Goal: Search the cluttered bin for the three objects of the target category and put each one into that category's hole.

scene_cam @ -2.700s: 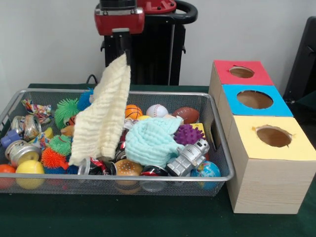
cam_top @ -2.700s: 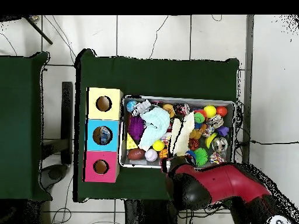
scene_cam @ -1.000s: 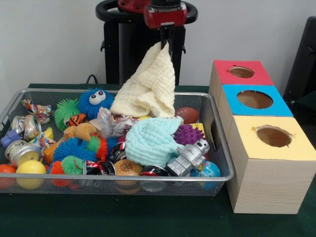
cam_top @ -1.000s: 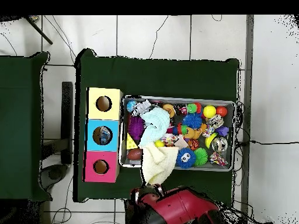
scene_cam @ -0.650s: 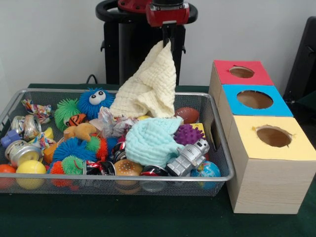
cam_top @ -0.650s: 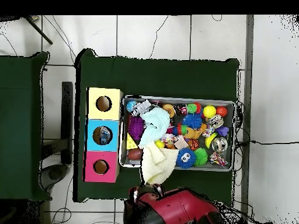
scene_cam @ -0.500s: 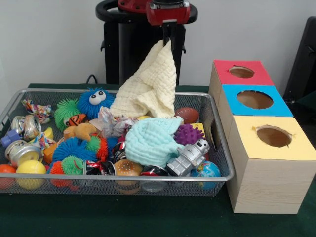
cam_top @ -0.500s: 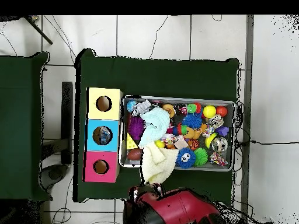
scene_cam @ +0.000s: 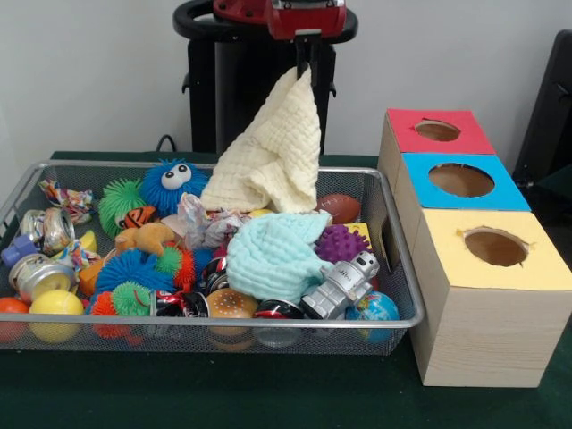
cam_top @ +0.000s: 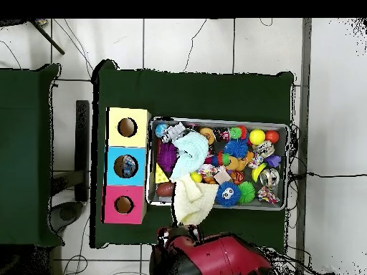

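Over the wire bin (scene_cam: 393, 259), the gripper (scene_cam: 307, 64) pinches a cream cloth (scene_cam: 273, 152) hanging from one corner

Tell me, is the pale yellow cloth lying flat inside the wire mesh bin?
No, the pale yellow cloth hangs from the gripper, above the wire mesh bin.

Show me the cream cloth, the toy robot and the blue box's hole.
cream cloth (scene_cam: 273, 152), front view, middle of the hanging fabric
toy robot (scene_cam: 342, 282), front view, its torso
blue box's hole (scene_cam: 461, 180), front view, opening's centre
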